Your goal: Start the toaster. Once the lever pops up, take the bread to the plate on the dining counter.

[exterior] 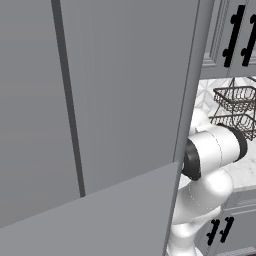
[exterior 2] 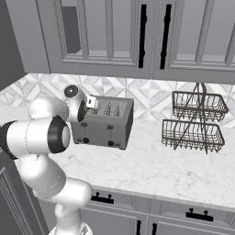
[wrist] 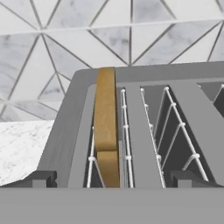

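The grey toaster (exterior 2: 108, 125) stands on the marble wall counter (exterior 2: 151, 170) against the tiled wall. My gripper (exterior 2: 88, 109) hovers over its left end, pointing along the top. In the hand view the toaster (wrist: 144, 131) shows its wire-lined slots from above, and the tan bread (wrist: 106, 113) stands on edge in the left slot. The gripper (wrist: 113, 180) is open, its two dark fingertips (wrist: 41, 179) wide apart at the toaster's near edge with nothing between them. Small knobs sit on the toaster's dark face; I cannot tell which is the lever. The plate and the dining counter are out of view.
A two-tier wire basket (exterior 2: 195, 121) stands on the counter right of the toaster. Wall cabinets (exterior 2: 137, 36) with black handles hang above, and drawers run below. A tall grey panel (exterior: 100, 100) blocks the left side beside the arm (exterior: 212, 150).
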